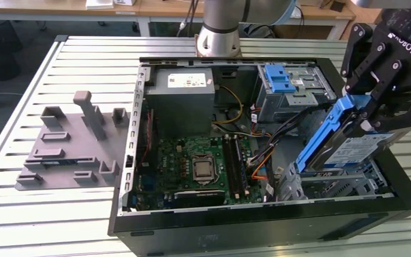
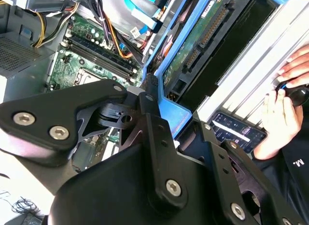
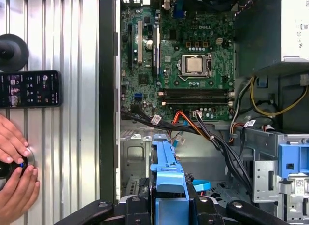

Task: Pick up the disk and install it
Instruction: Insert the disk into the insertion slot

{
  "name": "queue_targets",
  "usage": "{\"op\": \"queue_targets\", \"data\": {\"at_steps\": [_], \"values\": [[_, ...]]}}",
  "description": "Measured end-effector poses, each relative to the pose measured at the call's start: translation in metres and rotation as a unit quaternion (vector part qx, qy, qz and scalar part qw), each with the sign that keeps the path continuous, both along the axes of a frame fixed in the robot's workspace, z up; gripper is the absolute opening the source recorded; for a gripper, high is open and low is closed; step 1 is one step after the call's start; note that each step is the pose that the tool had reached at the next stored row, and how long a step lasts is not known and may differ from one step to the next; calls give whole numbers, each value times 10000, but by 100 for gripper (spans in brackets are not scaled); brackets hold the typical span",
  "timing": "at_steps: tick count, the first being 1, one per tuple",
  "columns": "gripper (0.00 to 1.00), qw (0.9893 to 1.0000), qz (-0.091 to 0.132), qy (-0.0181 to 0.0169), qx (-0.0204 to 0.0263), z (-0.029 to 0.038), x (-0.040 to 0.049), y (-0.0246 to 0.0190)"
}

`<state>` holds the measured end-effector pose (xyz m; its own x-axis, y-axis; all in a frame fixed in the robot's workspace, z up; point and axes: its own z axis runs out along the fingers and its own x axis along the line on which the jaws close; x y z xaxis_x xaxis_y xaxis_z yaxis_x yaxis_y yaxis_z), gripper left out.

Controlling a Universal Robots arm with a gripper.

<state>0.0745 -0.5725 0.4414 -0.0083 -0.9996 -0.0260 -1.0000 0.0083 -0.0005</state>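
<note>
Disk (image 1: 348,140), blue-bracketed, clamped on edge in the gripper (image 1: 384,115) and tilted steeply, lower end dipping into the open computer case (image 1: 263,227) just above the silver drive bay (image 1: 334,187) at the exterior view's right. Black gripper fingers (image 1: 377,85) closed around the upper part of the drive. In the first wrist view, blue bracket (image 3: 168,172) pointing from the gripper toward the green motherboard (image 3: 188,65), with bundled cables (image 3: 193,126) between. Blue-latched metal cage (image 1: 291,85) farther back in the case, beside the grey power-supply box (image 1: 180,101). Grey slotted fixture (image 1: 73,144) lying on the slatted surface (image 1: 20,214) to the exterior view's left of the case. A person's hands (image 3: 14,172) and a phone (image 3: 30,89) on the surface beside the case.
</note>
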Motion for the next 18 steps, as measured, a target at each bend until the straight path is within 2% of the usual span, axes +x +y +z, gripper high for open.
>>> {"op": "queue_targets", "data": {"at_steps": [18], "values": [[36, 10000, 1, 0, 0, -67, 10, 0]]}}
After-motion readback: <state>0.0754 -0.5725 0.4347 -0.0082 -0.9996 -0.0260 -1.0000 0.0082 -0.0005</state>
